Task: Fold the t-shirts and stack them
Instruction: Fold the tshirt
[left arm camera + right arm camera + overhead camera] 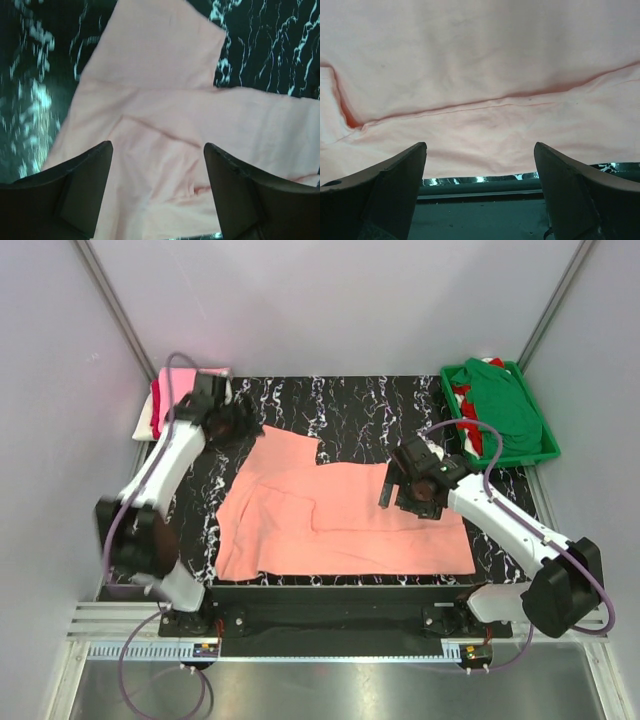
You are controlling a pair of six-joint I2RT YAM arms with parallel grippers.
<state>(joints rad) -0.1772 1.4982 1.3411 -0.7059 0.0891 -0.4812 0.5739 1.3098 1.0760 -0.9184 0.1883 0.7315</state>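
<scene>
Tray (520,459) of green, maybe red t-shirts (505,405)

Left tool (157,146) jaws apart; right tool (480,145) likewise.

Wide-open gripper (480,145) over creased salmon-peach t-shirt (480,65)

A salmon-peach t-shirt (340,520) lies spread flat across the middle of the black marbled counter (350,405), part of it folded over itself, with one sleeve pointing far-left. At the counter's far-left corner sits a pink, red and white pile (165,390). Beyond its far-right corner lies a crumpled dark green shirt (505,405).
</scene>
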